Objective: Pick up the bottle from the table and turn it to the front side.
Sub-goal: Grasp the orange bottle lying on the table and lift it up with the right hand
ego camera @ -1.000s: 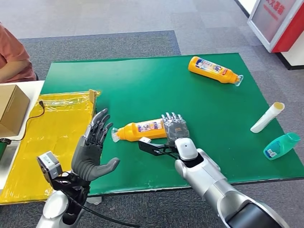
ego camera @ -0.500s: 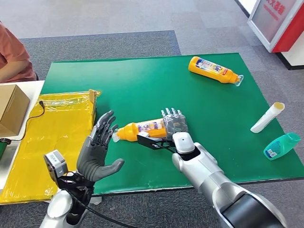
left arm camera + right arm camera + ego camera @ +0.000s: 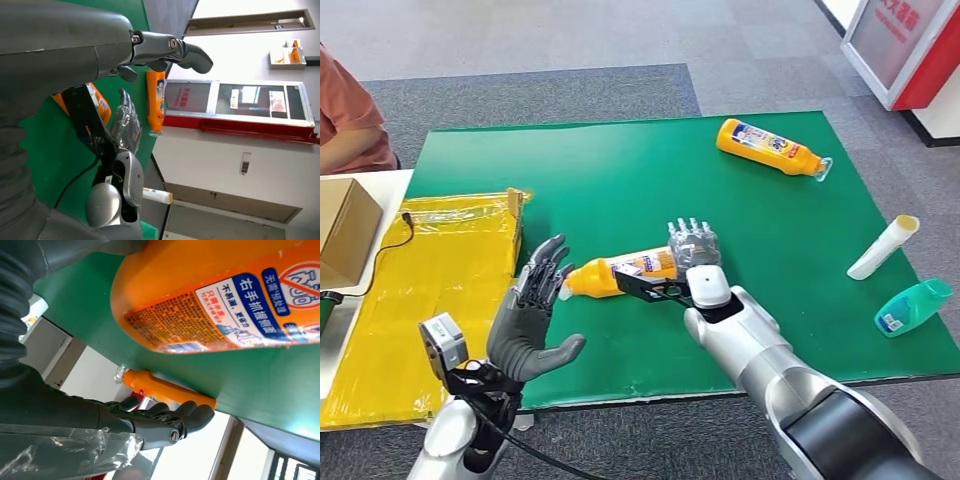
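An orange bottle with a blue and white label lies on its side on the green mat, its clear cap pointing to my left. My right hand lies over the bottle's base end with its fingers stretched out flat, not closed round it. In the right wrist view the bottle sits close against the palm while the fingers stand away from it. My left hand hovers open with fingers spread, its fingertips just short of the cap. From the left wrist view I see the bottle and the right hand beyond it.
A second orange bottle lies at the mat's far right. A white tube and a teal bottle lie near the right edge. A yellow bag and a cardboard box are at the left, with a person behind.
My left hand has moved right and forward, closer to the bottle's cap. My right hand has slid a little forward over the bottle's base. The bottle has hardly shifted.
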Tool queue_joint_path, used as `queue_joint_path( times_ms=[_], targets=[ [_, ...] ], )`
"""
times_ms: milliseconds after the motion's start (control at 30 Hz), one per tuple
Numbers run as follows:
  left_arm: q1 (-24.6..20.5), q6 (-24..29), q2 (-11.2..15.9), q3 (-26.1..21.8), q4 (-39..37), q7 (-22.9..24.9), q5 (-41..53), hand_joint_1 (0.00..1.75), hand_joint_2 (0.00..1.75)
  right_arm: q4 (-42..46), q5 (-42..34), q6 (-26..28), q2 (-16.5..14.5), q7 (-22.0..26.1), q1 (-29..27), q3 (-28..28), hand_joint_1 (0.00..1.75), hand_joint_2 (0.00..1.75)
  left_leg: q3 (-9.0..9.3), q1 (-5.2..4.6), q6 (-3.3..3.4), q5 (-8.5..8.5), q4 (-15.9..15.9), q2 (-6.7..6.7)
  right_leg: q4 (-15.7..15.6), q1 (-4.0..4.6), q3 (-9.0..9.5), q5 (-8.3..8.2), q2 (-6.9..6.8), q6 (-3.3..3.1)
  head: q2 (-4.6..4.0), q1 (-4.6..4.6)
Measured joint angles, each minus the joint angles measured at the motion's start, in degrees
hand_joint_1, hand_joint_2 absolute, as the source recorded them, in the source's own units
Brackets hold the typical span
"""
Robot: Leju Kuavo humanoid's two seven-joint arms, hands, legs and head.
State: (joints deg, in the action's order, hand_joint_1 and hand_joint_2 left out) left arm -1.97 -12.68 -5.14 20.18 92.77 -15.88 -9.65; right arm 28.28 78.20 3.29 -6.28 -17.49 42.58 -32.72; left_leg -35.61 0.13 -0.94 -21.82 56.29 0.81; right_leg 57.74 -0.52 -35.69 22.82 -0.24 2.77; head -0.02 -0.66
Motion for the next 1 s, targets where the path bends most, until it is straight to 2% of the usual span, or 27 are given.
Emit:
queue_joint_path(
  times_ms=[600, 633, 733, 767, 1000],
  targets=[
    [-1.14, 0.09, -0.19, 0.99, -1.38, -0.01, -0.71, 0.0, 1.75, -4.67, 0.4, -2.4, -1.45, 0.99, -0.13, 0.17, 0.0, 1.75, 0.0, 0.0, 0.0, 0.0, 0.0, 0.01, 0.0, 0.0, 0.0, 0.0, 0.0, 0.0, 0.0, 0.01],
    [-1.23, 0.09, -0.21, 1.06, -1.48, -0.01, -0.74, 0.0, 1.75, -4.81, 0.46, -2.51, -1.56, 1.09, -0.13, 0.17, 0.38, 1.75, 0.0, 0.0, 0.0, 0.0, 0.0, 0.01, 0.0, 0.0, 0.0, 0.0, 0.0, 0.0, 0.0, 0.0],
    [-1.53, 0.1, -0.24, 1.24, -1.84, -0.01, -0.81, 0.0, 1.75, -5.26, 0.6, -2.72, -1.9, 1.34, -0.1, 0.17, 1.69, 1.75, 0.0, 0.0, 0.0, 0.0, 0.0, 0.01, 0.0, 0.0, 0.0, 0.0, 0.0, 0.0, 0.0, 0.01],
    [-1.63, 0.14, -0.24, 1.28, -1.96, -0.03, -0.88, 0.0, 1.75, -5.41, 0.69, -2.75, -2.0, 1.43, -0.08, 0.17, 1.75, 1.75, 0.0, 0.0, 0.0, 0.0, 0.0, 0.01, 0.0, 0.0, 0.0, 0.0, 0.0, 0.0, 0.0, 0.01],
    [-1.74, 0.37, -0.24, 1.63, -2.24, -0.25, -1.18, 0.0, 1.75, -5.98, 1.02, -1.81, -2.58, 1.77, 0.19, 0.24, 1.75, 1.75, 0.0, 0.0, -0.01, 0.01, 0.0, 0.01, 0.01, 0.0, 0.0, 0.0, 0.01, 0.0, 0.0, 0.01]
  ],
)
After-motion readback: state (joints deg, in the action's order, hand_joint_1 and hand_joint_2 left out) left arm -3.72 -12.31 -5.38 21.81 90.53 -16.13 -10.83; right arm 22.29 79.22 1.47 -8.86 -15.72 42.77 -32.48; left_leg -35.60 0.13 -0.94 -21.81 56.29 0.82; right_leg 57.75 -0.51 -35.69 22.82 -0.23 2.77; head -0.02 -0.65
